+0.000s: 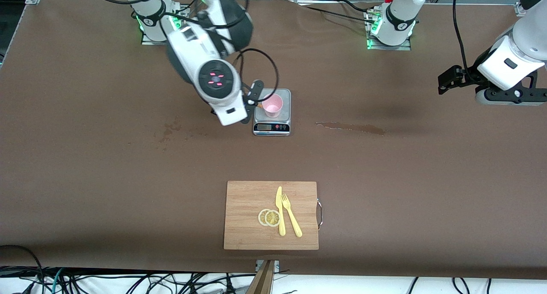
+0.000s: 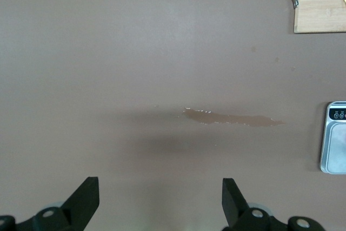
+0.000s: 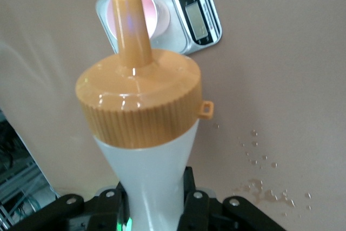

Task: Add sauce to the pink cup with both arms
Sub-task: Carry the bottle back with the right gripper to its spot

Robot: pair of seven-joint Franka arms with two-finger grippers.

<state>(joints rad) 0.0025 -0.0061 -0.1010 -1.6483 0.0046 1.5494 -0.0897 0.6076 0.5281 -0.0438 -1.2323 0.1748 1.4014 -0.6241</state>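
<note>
Right gripper (image 3: 154, 198) clamped on squeeze bottle (image 3: 148, 150), orange nozzle (image 3: 127, 20) tipped toward pink cup (image 1: 272, 105); sauce not visible inside bottle. Cup upright on kitchen scale (image 1: 272, 124), mid-table. Cutting board (image 1: 248, 217) nearer front camera, carrying lemon slices (image 1: 269, 217), plastic knife (image 1: 280, 210), fork (image 1: 291, 215). Brown spill (image 1: 350, 127) beside scale, toward left arm's end. Left gripper (image 2: 160, 201) waits over bare table, fingers apart

Broad matte brown table covering (image 1: 85, 166) under even light; tangled black cables (image 1: 128, 281) on the white floor (image 1: 363, 285) along its camera-side edge.
</note>
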